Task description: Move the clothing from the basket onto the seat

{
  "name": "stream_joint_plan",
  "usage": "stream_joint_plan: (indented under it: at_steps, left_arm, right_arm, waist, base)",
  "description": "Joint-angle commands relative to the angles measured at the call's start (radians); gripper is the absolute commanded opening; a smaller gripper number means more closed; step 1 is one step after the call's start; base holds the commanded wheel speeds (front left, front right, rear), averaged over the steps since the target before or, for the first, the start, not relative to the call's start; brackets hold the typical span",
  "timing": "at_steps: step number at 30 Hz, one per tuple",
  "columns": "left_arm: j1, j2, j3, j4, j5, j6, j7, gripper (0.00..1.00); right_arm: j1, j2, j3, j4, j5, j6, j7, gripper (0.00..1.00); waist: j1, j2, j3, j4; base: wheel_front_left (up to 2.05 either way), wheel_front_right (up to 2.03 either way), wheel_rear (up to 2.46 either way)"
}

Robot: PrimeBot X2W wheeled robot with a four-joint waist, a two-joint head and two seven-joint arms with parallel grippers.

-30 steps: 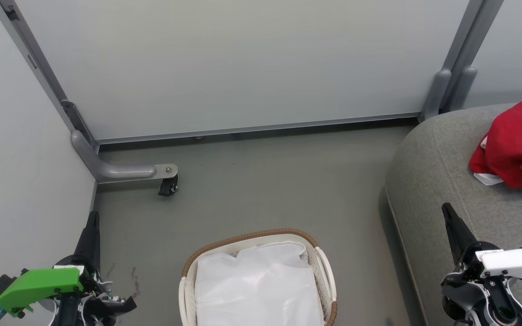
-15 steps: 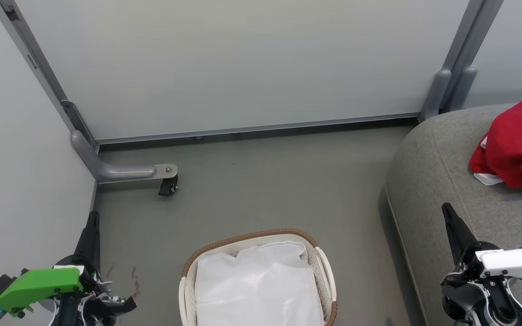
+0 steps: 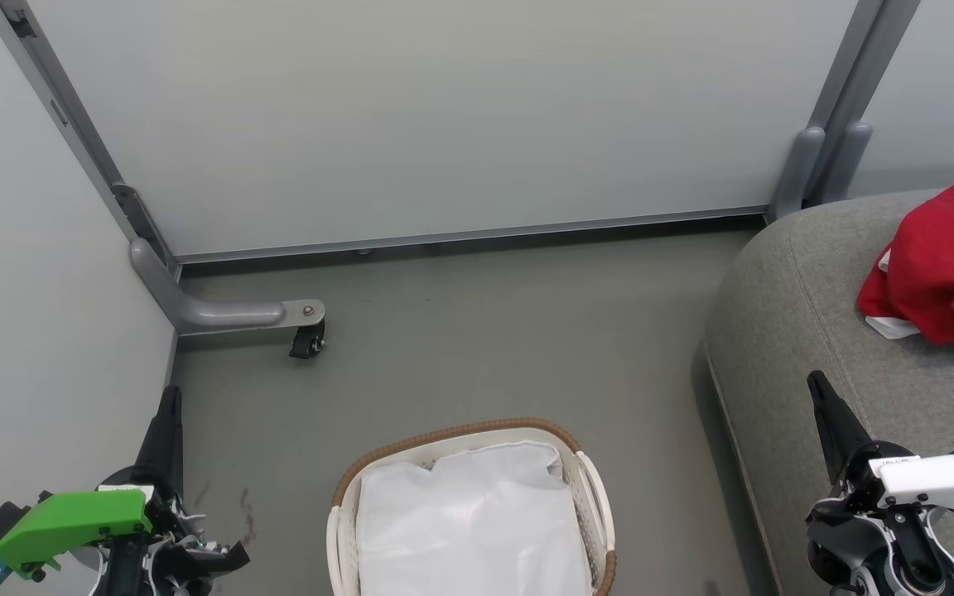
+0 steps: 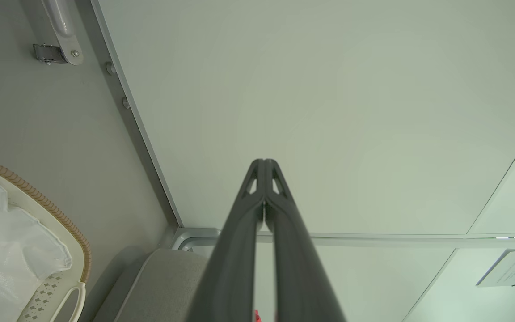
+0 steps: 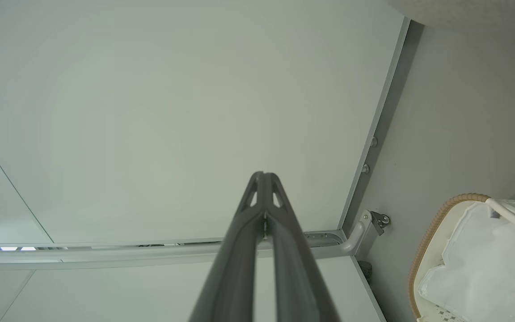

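The red clothing point(image 3: 945, 265) with a bit of white trim lies bunched on the grey seat point(image 3: 808, 323) at the right edge of the head view. The white basket point(image 3: 597, 505) with its brown woven rim stands on the floor at bottom centre; inside it I see just the white liner cloth point(image 3: 473, 521). My left gripper point(image 3: 169, 396) is at the lower left, shut and empty, fingertips touching in the left wrist view point(image 4: 264, 162). My right gripper point(image 3: 815, 381) hangs over the left part of the seat, shut and empty point(image 5: 264, 174). Both wrist views catch the basket point(image 4: 78, 237) point(image 5: 423, 250).
Pale partition panels point(image 3: 444, 116) wall in the back and left. A grey metal foot with a black caster point(image 3: 308, 338) sticks out onto the floor at left. Another post base point(image 3: 816, 165) stands beside the seat's far corner. Grey floor point(image 3: 510, 331) lies between basket and wall.
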Motion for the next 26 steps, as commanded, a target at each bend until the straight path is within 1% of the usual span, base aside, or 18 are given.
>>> stream_joint_plan:
  at_steps: [1, 26]
  left_arm:
    - [-0.010, 0.007, 0.002, -0.001, -0.003, -0.004, 0.003, 0.00]
    - [-0.010, 0.007, 0.002, -0.001, -0.003, -0.004, 0.003, 0.00]
  right_arm:
    - [-0.007, -0.006, -0.002, -0.003, 0.003, 0.000, 0.003, 0.00]
    - [-0.007, -0.006, -0.002, -0.003, 0.003, 0.000, 0.003, 0.00]
  waist:
    - [0.0000, 0.0000, 0.000, 0.000]
    - [0.0000, 0.0000, 0.000, 0.000]
  base:
    - [0.00, 0.00, 0.00]
    - [0.00, 0.00, 0.00]
